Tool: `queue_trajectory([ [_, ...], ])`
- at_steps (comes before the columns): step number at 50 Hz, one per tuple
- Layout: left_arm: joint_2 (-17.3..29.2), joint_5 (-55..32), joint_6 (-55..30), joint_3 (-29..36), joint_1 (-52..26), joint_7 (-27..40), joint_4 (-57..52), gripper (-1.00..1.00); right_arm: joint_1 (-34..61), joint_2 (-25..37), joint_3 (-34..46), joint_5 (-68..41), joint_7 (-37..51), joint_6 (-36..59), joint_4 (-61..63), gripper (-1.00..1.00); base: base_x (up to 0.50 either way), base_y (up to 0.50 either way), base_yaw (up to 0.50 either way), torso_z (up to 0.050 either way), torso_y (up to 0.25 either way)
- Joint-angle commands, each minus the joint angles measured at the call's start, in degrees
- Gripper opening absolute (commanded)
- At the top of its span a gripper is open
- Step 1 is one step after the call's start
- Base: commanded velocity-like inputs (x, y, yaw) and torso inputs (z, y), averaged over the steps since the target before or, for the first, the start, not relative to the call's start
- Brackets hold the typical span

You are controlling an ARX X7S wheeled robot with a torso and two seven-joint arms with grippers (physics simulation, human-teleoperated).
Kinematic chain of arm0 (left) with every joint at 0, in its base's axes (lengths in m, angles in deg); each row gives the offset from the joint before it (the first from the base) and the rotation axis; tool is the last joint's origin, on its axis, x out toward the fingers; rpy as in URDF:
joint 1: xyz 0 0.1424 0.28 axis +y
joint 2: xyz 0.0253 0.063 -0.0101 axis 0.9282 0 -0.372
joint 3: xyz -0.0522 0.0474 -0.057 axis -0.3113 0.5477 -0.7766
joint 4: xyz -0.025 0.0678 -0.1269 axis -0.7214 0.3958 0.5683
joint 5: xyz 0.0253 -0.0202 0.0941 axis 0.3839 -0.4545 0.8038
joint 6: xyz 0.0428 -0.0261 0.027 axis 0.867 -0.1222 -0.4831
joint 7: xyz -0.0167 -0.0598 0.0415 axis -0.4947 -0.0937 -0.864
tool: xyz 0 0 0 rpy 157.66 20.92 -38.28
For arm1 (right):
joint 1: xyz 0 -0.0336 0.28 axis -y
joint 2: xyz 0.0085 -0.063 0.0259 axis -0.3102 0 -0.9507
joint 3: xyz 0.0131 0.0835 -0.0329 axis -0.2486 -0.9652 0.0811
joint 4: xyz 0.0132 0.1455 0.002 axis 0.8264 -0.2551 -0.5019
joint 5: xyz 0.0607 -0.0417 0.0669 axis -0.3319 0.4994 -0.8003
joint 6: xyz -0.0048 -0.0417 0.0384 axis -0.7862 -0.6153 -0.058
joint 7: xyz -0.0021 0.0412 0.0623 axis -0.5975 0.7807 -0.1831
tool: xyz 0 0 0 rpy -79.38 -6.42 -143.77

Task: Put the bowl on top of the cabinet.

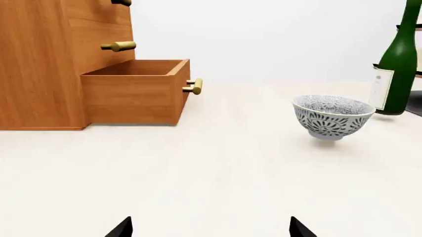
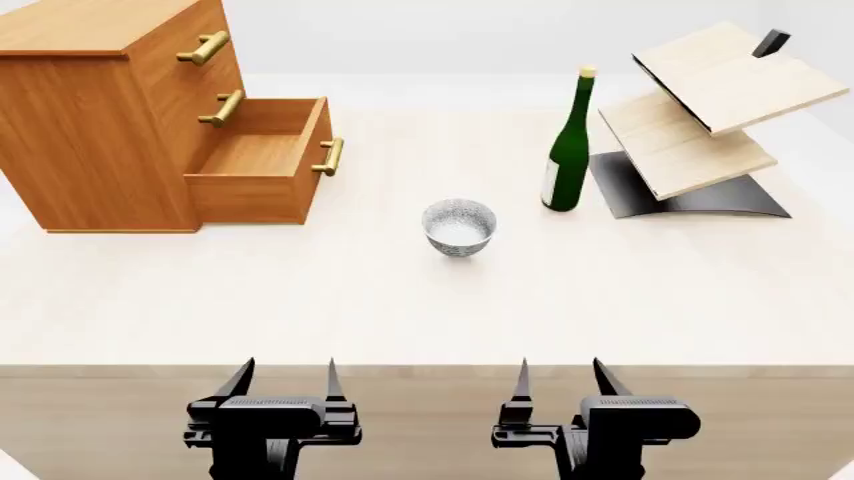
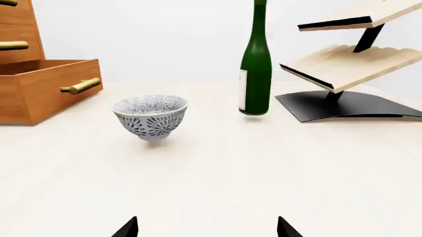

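- The bowl (image 2: 459, 226) stands upright on its narrow foot, mouth facing straight up; being round, it has no long axis along the desk (image 2: 400, 300).
- It sits near the middle of the desk, well apart from every edge and touching nothing else.
- The left gripper (image 2: 283, 380) hangs at the near edge of the desk, fingers spread apart and holding nothing; the bowl lies ahead of it and off to its right, well apart.
- The right gripper (image 2: 559, 378) hangs at the same near edge, fingers likewise spread and empty; the bowl lies ahead of it and to its left, well apart.
- The cabinet (image 2: 120, 110) stands at the far left corner, its flat top bare, its lowest drawer (image 2: 260, 160) pulled out toward the bowl.
- A green bottle (image 2: 570, 150) stands upright to the right of the bowl and farther back, with a tilted pale-wood rack (image 2: 701, 120) beyond it toward the far right corner.
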Motion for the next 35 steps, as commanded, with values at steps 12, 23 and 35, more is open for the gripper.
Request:
queue_trajectory([
  [12,2.8,-1.9,-0.5,3.6,0.7,3.1,-1.8,1.00,0.0,2.7,2.9,-3.0,3.6,-0.1,-0.1,1.00,0.00,0.00,0.00,0.000,0.000],
  [23,4.0,-3.0,-0.6,4.8,0.9,4.0,-2.2,1.00,-0.9,3.8,5.1,-3.4,3.9,-1.2,1.3,1.00,0.00,0.00,0.00,0.000,0.000],
  [35,5.0,-3.9,-1.3,5.6,1.3,4.9,-3.9,1.00,-1.2,4.7,6.4,-4.0,4.8,-1.0,2.5,1.00,0.00,0.00,0.00,0.000,0.000],
])
